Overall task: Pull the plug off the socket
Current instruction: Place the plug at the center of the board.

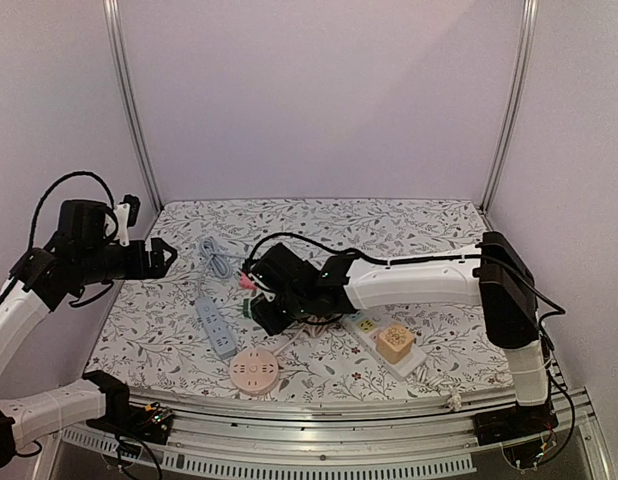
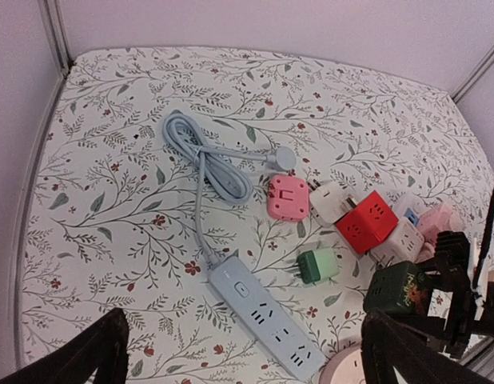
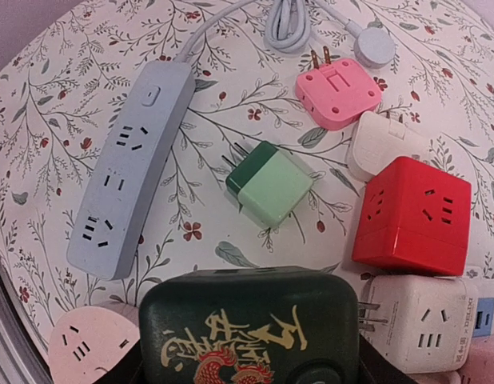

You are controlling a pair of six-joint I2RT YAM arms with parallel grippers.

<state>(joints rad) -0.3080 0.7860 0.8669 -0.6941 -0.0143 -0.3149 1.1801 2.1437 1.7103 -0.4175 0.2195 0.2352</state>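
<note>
My right gripper (image 1: 266, 303) is shut on a dark green plug (image 3: 251, 328) with a gold and red dragon print. It holds the plug just above the table, beside a cluster of adapters. The plug also shows in the left wrist view (image 2: 397, 288). Its prongs are hidden, and no socket shows attached to it. A blue-grey power strip (image 1: 216, 328) lies left of it, with all its sockets bare in the right wrist view (image 3: 127, 168). My left gripper (image 1: 161, 255) is open and empty, raised over the table's left side.
A light green plug (image 3: 271, 184), a pink adapter (image 3: 337, 92), a red cube socket (image 3: 415, 216) and white adapters (image 3: 419, 320) lie close around the held plug. A round pink socket (image 1: 254, 370) sits near the front edge. A white strip carrying a tan cube (image 1: 394, 343) lies at the right.
</note>
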